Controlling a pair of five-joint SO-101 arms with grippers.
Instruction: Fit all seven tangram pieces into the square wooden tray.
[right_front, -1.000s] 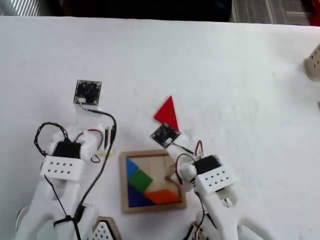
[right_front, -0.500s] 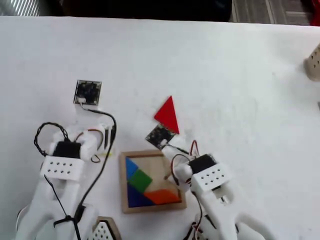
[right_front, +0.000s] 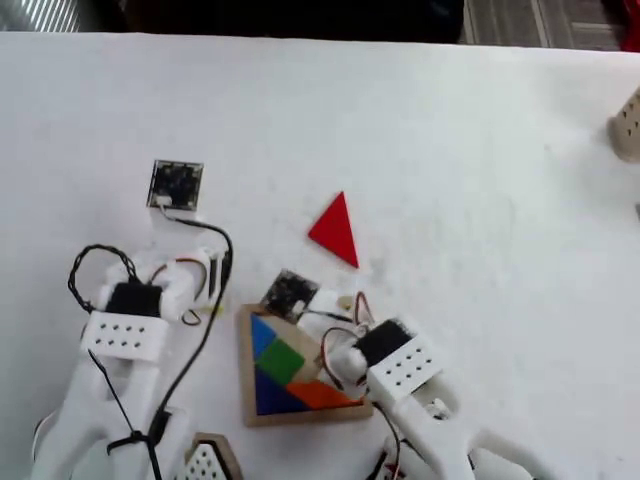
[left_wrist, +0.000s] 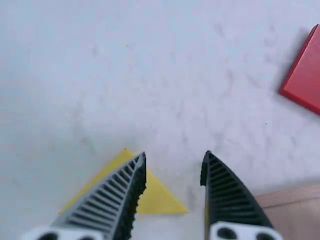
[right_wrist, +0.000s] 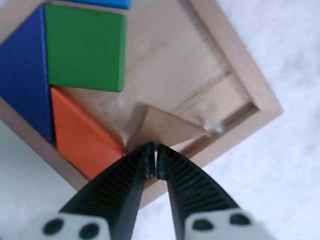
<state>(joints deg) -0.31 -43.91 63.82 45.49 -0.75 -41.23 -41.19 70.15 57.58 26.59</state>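
- While the right end effector (right_wrist: 153, 160) sits pressed together over the tray (right_wrist: 250, 95), its tips hide one corner of the tan piece (right_wrist: 170, 125).
- Spread left end effector (left_wrist: 172, 170); one finger covers part of the yellow triangle (left_wrist: 155, 197).
- Outside tray, on surface (right_front: 450, 150): red triangle (right_front: 335, 230).

White surface (right_front: 450, 120) with a red triangle (right_front: 335, 230) at centre frame. Lower centre, a pale tan wooden tray (right_front: 245, 370) holds a blue piece (right_wrist: 25, 70), a green piece (right_wrist: 85, 47) and an orange piece (right_wrist: 82, 135). A yellow triangle (left_wrist: 157, 197) sits at the bottom of the left wrist view. The left pincer (left_wrist: 172, 162) has black ribbed fingers (left_wrist: 117, 195).
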